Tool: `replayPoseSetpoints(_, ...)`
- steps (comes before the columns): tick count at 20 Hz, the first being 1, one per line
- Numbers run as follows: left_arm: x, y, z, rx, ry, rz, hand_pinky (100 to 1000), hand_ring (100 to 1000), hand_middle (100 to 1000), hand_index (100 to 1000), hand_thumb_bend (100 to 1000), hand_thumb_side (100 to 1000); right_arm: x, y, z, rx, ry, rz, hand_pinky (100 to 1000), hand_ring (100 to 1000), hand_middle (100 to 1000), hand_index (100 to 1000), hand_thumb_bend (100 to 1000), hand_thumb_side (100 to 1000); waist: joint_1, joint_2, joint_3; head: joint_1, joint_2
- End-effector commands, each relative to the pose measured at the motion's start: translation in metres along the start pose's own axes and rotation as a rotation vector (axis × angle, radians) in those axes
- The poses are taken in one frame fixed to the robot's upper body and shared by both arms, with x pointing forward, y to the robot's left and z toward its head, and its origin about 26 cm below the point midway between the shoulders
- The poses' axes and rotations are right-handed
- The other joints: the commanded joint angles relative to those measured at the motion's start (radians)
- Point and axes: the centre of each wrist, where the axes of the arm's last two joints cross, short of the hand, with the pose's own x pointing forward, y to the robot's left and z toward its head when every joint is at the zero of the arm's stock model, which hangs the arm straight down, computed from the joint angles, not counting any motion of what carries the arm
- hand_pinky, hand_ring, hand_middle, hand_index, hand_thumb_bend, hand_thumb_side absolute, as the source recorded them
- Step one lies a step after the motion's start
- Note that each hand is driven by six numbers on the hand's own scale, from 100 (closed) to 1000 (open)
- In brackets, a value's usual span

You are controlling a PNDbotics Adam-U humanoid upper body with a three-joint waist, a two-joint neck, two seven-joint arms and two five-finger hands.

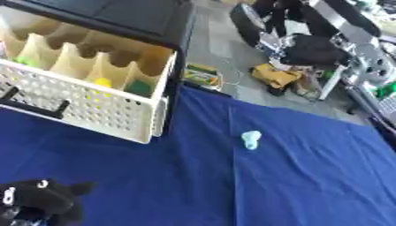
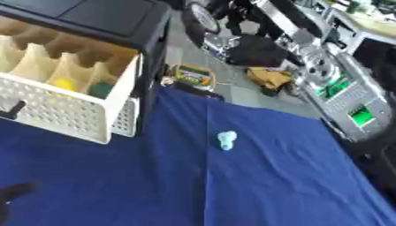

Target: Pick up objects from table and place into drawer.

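Left hand (image 1: 39, 201): black, rounded bulk w/ small white markings, lower-left corner.

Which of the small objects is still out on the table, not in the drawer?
The pale blue object, alone on the blue cloth; the yellow and green ones sit in drawer compartments.

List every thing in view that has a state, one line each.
drawer: pulled open, dividers showing
yellow object: inside a drawer compartment
green object: inside the next compartment
light blue object: lying on the blue cloth, untouched
left hand: lower left corner, holding nothing
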Motion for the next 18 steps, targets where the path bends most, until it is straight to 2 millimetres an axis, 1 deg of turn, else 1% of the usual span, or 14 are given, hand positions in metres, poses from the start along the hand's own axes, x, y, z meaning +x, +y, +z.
replayPoseSetpoints(1,0.004,-0.003,-0.005,-0.018,-0.008,-0.001,984,436,625,766,136,899,0.003,-0.009,-0.004,-0.017,-0.009,0.012,689,744,245,608,396,558,0.010,-0.027,-0.001,-0.014,-0.014)
replayPoseSetpoints(4,0.003,-0.004,-0.006,-0.021,-0.004,0.003,985,436,625,766,138,900,0.006,-0.009,-0.006,-0.021,-0.018,0.014,688,743,245,607,398,561,0.010,-0.026,-0.001,-0.026,-0.019)
replayPoseSetpoints(9,0.003,-0.006,-0.009,-0.030,-0.003,0.019,986,437,625,766,142,905,0.008,-0.007,-0.011,-0.024,-0.027,0.002,687,742,244,605,399,560,0.010,-0.030,0.004,-0.059,-0.027)
replayPoseSetpoints(14,0.002,-0.007,-0.010,-0.034,0.001,0.032,990,437,625,766,147,913,0.010,-0.002,-0.016,-0.011,-0.032,-0.005,686,741,243,604,401,561,0.010,-0.033,0.017,-0.074,-0.032)
replayPoseSetpoints(18,0.002,-0.009,-0.012,-0.042,0.001,0.037,990,437,625,766,148,915,0.009,0.004,-0.020,0.008,-0.026,0.004,686,741,242,603,401,559,0.010,-0.031,0.024,-0.077,-0.035)
